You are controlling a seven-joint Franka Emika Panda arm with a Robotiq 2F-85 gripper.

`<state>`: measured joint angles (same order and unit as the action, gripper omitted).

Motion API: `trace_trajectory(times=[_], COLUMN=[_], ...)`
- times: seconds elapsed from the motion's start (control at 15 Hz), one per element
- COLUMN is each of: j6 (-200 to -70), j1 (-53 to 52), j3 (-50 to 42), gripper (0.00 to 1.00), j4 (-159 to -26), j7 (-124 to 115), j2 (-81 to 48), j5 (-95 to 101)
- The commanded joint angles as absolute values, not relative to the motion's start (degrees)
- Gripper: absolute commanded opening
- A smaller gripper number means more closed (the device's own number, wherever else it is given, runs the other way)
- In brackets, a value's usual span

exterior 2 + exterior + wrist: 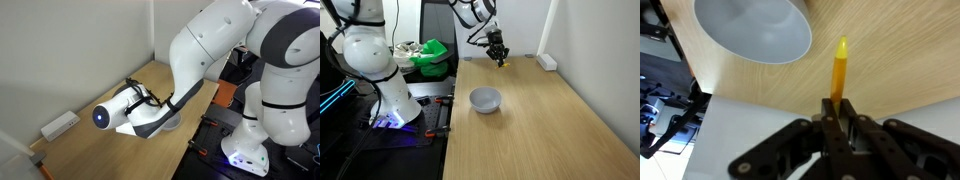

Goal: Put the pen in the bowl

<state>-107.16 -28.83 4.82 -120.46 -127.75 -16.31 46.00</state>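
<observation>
While the table (555, 130) is taking up most of the frame in an exterior view, its wooden top is carrying two loose items: the bowl (485, 99) near centre and a white block (547, 62) at the upper right. The arm (200, 60) is filling the middle of an exterior view and is hiding the gripper there. The bowl is sitting upright with nothing showing inside it; in the wrist view the bowl (752, 28) is occupying the upper left.

The gripper (499, 55) is hanging at the top centre of the frame, well apart from the bowl. In the wrist view the gripper (839, 108) is showing its fingers drawn in and clamping the pen (840, 68) by its lower end. The pen's long axis is running straight up the frame, in line with the fingers, yellow tip uppermost.

Finding: the bowl is lying up and to the left of the pen's tip in the wrist view, and below and slightly left of the gripper in the exterior view.

Judgement: the coming move is calling for travel toward the bowl until the pen is standing over its opening, and only then a release.
</observation>
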Motion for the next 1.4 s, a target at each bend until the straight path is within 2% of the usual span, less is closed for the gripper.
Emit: trace_trajectory(times=[0.0, 0.87, 0.93, 1.0, 1.13, 1.33], j6=[-107.6, -116.4, -117.5, -118.4, -119.3, -118.8], j1=[-24.0, -15.5, -15.2, -14.9, -14.5, -14.8], j3=[8.3, 9.1, 9.0, 9.0, 9.0, 9.4], gripper=[0.03, 0.03, 0.29, 0.39, 0.51, 0.75], j4=[-127.5, -138.8, -139.3, -139.6, -139.6, -139.0], j7=[-130.8, -129.0, -129.1, -129.0, -128.8, -128.5], j2=[-10.6, -6.1, -6.1, -6.2, -6.5, -5.9], j5=[44.6, 37.5, 37.7, 37.9, 38.2, 38.0])
